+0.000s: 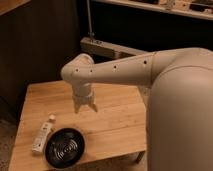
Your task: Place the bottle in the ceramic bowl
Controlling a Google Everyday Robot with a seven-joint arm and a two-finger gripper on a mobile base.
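Closest up, right of the ceramic bowl (65, 146): a big round pale arm (175, 100), filling that whole side. Reaches out from there to the left, past the bowl, and bends down at a round joint.

Next, the ceramic bowl itself. Black and shiny, round and shallow, with pale rings inside. Sits on the wooden tabletop (117, 122), right by its front edge.

Just left of the bowl, the bottle (42, 134). Small, slim and white, with a white cap. Lies flat on the tabletop, cap end pointing away from the front edge. Comes very close to the bowl's left rim; hard to tell if the two really touch. Not in the bowl yet.

A bit farther back than the bowl, and a little to its right, the claw (85, 107). Hangs off the end of the arm, pointing straight down over the wood. Two short fingers (78, 108) spread apart, with a gap between. Grips nothing. Well apart from the bottle, and not touching the bowl.

Farther back from the bowl, more light wood up to the far edge of the tabletop. Behind that, a pale beige bar (107, 47) with a thin pole standing on it. Farthest from the bowl, a dark wall and a pale shelf (160, 7) high up.
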